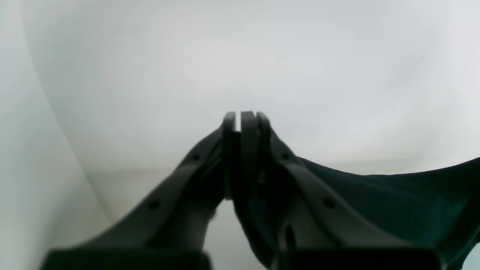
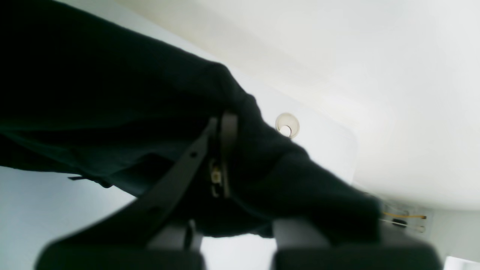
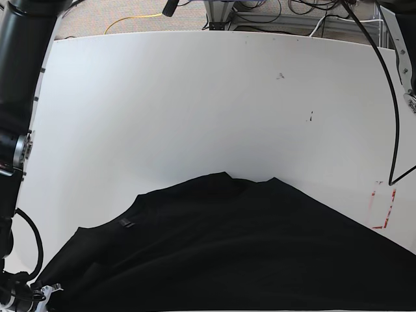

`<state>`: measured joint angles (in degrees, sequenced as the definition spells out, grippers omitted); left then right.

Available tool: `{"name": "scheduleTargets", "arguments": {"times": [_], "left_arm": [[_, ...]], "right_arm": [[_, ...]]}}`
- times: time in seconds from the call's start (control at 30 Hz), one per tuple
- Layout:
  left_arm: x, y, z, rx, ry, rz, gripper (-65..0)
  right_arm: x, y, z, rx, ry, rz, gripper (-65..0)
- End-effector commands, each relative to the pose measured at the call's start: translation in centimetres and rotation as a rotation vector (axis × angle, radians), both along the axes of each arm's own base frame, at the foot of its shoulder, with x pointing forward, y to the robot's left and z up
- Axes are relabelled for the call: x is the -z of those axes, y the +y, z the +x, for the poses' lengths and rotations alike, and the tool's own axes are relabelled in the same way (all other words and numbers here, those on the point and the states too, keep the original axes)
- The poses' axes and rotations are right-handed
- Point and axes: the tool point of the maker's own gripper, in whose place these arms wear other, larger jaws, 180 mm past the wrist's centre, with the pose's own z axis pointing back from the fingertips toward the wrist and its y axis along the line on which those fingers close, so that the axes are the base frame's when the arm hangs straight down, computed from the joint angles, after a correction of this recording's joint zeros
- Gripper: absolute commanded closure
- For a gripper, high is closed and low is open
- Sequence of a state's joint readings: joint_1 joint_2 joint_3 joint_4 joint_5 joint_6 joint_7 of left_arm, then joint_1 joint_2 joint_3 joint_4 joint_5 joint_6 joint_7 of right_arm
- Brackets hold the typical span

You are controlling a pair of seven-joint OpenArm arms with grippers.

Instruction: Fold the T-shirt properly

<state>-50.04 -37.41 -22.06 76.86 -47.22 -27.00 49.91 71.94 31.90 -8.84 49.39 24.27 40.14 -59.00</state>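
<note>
Both grippers clamped on black fabric, shirt lifted at near edge

Left gripper [image 1: 243, 122]: jaws pressed together, only a hairline slit between the tips. A dark strip sits between them, and the T-shirt [image 1: 393, 202] runs off from the pinch point to the right of that view in a taut curved edge. Fabric also hangs under the right-hand finger. Behind it: plain white table [image 1: 262, 56], heavily blurred.

Right gripper [image 2: 225, 123]: jaws narrow, closed on a bunch of the T-shirt [image 2: 112, 105]. Cloth drapes over one finger and hides all but its base; the other finger [image 2: 180, 176] is visible. Small label or tag seems to sit at the pinch, too blurred to be sure. A round grommet hole [image 2: 287, 125] in the table [image 2: 322, 142] shows just beyond the cloth.

Base view: T-shirt [image 3: 247, 247] fills the lower half of the frame, at the near side of the white table [image 3: 208, 97]. Far edge peaks near centre and slopes down to both sides. Small dark tag [image 3: 125, 223] visible at left of the fabric. Only part of the left gripper is visible in this view. Black cable [image 3: 385, 97] hangs down the right side. Red marking [image 3: 383, 208] on the table at right, just beside the cloth.
</note>
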Motion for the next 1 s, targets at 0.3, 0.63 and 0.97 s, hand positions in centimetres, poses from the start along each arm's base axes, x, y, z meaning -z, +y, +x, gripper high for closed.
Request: {"name": "scheduleTargets", "arguments": {"times": [0.3,0.63,0.97], "left_arm": [[-5.2,-2.6,-1.1,0.04,-0.131,0.088,-0.3],[-13.1,-2.5,-2.5,0.001,-0.237,0.135,-0.3],[-14.1,-1.4,-1.7,-0.017,-0.22,0.11,-0.3]], "right_arm": [[-17.3,6.9,-4.2,-0.161,-0.547,-0.205,0.0],[-17.1,5.9,-4.4,-0.134,-0.527,-0.221,0.0],[-13.2,3.4,-2.3,-0.095,-0.386,-0.165,0.0]]}}
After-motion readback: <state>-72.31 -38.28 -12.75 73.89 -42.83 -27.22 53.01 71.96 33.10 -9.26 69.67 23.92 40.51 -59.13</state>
